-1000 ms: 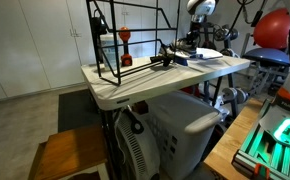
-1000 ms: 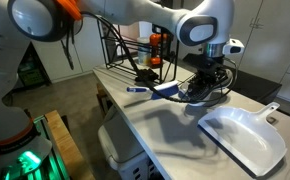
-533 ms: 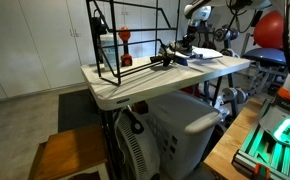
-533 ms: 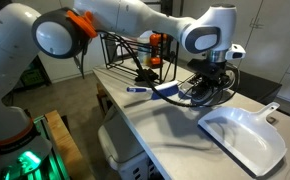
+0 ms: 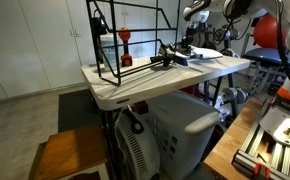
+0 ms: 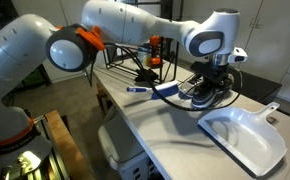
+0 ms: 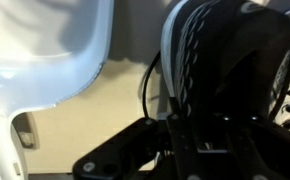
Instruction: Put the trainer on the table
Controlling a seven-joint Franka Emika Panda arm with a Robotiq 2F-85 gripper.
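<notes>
The trainer point(image 6: 205, 95) is a dark black-grey shoe at the off-white table point(image 6: 155, 130), between the wire rack and a white dustpan. My gripper point(image 6: 218, 82) comes down on it from above and is shut on it. I cannot tell whether its sole touches the tabletop. In the wrist view the trainer point(image 7: 225, 60) fills the right side, with my dark fingers point(image 7: 135, 150) along the bottom. In an exterior view the gripper point(image 5: 188, 42) and the trainer point(image 5: 190, 52) are small at the table's point(image 5: 135, 85) far end.
A white dustpan point(image 6: 245, 135) lies right of the trainer and also shows in the wrist view point(image 7: 45, 50). A black wire rack point(image 5: 135, 40) holds a red object point(image 5: 125, 45). A thin black gadget point(image 5: 165, 58) and a blue tool point(image 6: 150, 90) lie nearby. A brown stool point(image 5: 70, 155) stands below.
The arm's upper links have come lower over the table. The gripper with the trainer has sunk slightly and moved a little sideways.
</notes>
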